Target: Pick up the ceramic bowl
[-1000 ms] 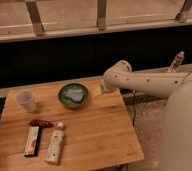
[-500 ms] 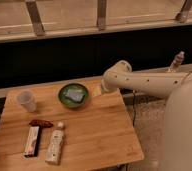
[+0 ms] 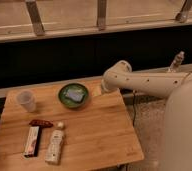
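Note:
The ceramic bowl is round, shallow and green with a dark rim and a pale blue-grey patch inside. It sits on the wooden table near the far edge, at the middle. My gripper is at the end of the white arm, just right of the bowl's rim and well above the table. It holds nothing that I can see.
A small translucent plastic cup stands at the table's far left. A red-and-white packet with a dark red wrapper above it, and a pale bottle lying down, are at the front left. A dark wall and railing run behind the table.

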